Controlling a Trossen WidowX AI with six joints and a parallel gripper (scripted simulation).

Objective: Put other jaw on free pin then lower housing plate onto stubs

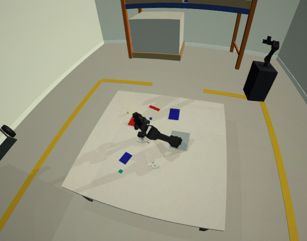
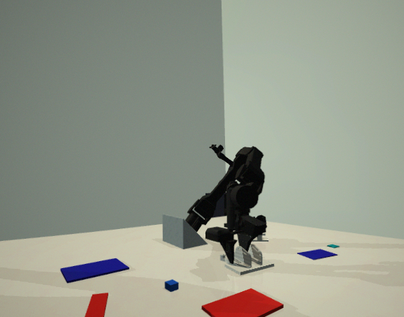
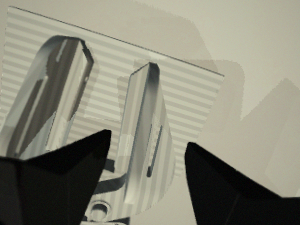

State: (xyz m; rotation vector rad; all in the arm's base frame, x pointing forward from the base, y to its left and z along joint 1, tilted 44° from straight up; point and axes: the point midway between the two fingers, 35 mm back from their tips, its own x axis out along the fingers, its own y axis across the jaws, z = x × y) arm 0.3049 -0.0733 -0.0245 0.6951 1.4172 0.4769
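Observation:
My gripper (image 2: 240, 256) (image 3: 148, 143) is open. Its fingertips stand either side of one pale jaw (image 3: 141, 134), with a gap on the right in the wrist view; the left fingertip lies between the two jaws. The other jaw (image 3: 65, 94) stands beside it, apart at the upper ends. Both rise above a striped base plate (image 2: 263, 268) (image 3: 192, 94). A small ring (image 3: 99, 210) shows low in the wrist view. The pins, teeth and the jaws' lower ends are mostly hidden. The pale housing plate (image 1: 153, 165) with round holes lies on the table, away from the base.
A grey wedge (image 1: 185, 136) (image 2: 173, 232) stands beneath the arm's root. Blue pads (image 1: 174, 114) (image 1: 125, 158), a red pad (image 2: 242, 303), a red strip (image 1: 154, 108), a small blue block (image 2: 171, 285) and a teal tile (image 1: 120, 171) lie around on the table.

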